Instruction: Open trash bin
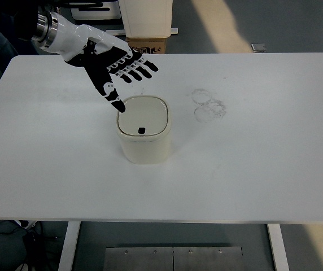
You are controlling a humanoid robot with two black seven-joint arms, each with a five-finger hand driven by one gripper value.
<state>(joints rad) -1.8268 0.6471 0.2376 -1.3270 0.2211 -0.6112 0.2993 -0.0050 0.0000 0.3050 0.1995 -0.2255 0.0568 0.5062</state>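
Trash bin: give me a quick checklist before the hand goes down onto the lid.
1. Trash bin upright on the table: ok.
2. Lid shut and bare, its dark button near the front edge in plain sight: ok.
3. Left hand open, fingers spread, holding nothing: ok.
4. Left hand lined up over the button: not ok; it shows at the lid's far left corner, thumb tip by the rim.
5. Height of the hand above the lid: cannot tell from this one view.
6. Table around the bin free of things that could catch the arm: ok; only faint ring marks to the right.
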